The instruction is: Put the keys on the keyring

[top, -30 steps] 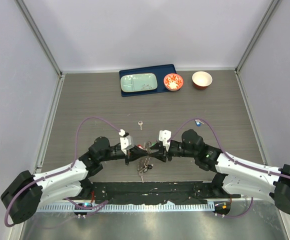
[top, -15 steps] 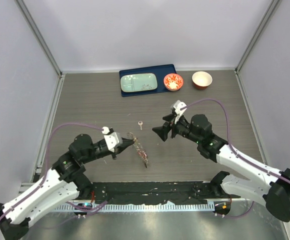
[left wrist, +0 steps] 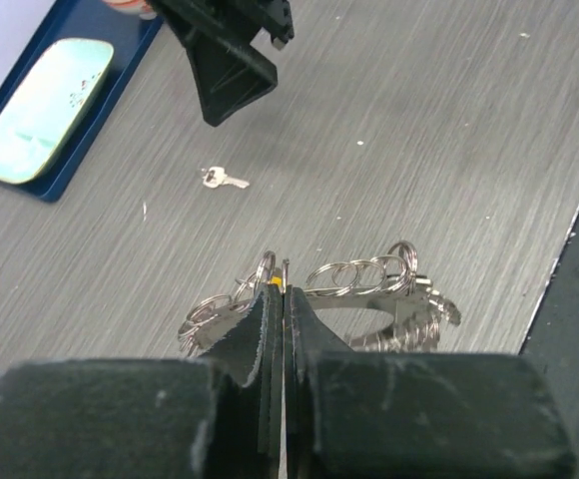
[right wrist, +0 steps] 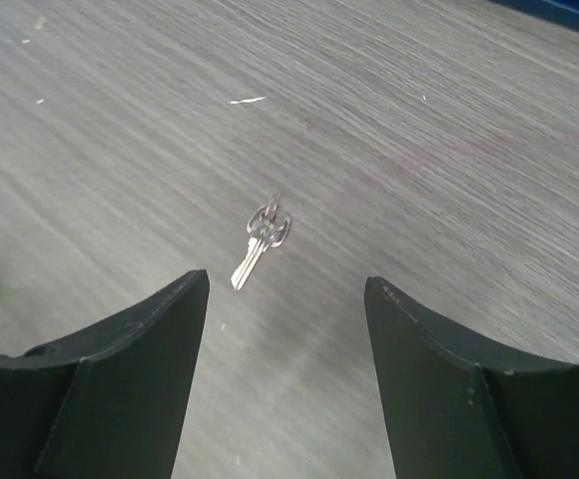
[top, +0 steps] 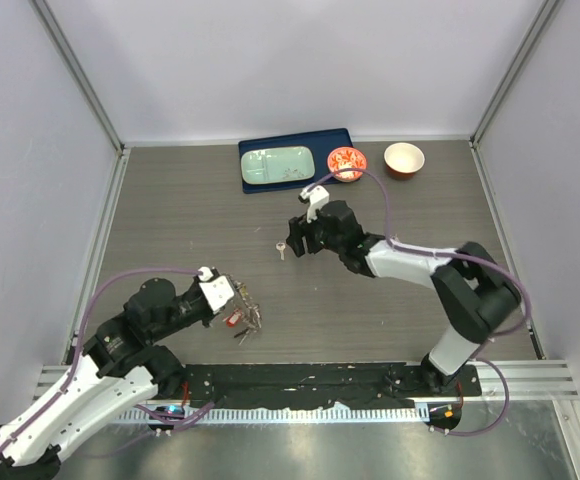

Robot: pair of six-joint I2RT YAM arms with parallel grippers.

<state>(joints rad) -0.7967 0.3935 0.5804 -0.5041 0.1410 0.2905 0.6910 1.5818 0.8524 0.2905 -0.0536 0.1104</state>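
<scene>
nearest the arm bases, the left gripper (left wrist: 278, 309) is clamped tight on the keyring (left wrist: 369, 317), pinching its rim with no gap between the jaws. it holds the ring well above the near part of the counter (top: 170, 200). a fan of small wire loops stands up along the ring's edge, and a cluster of keys (top: 245, 322), one with a red head, hangs from it towards the counter.

further out, near mid-counter, one loose key (right wrist: 260, 244) lies flat on the bare wood, plain silver with a small loop through its head. the right gripper (right wrist: 285, 287) hangs just over it with its jaws spread wide and nothing in them. in the right wrist view the key sits just ahead of the fingertips, centred in the gap. its long axis runs almost straight away from the gripper, blade end nearer and leaning left, head farther and to the right. the jaws would therefore close across its narrow width, which looks like a workable line for a pick. the right arm is plainly the nearer one; the left is well apart and occupied.

at the far edge sit a blue tray (top: 325, 150) carrying a pale green dish (top: 278, 165), then a red patterned bowl (top: 347, 163) and a red-and-white bowl (top: 404, 158).
</scene>
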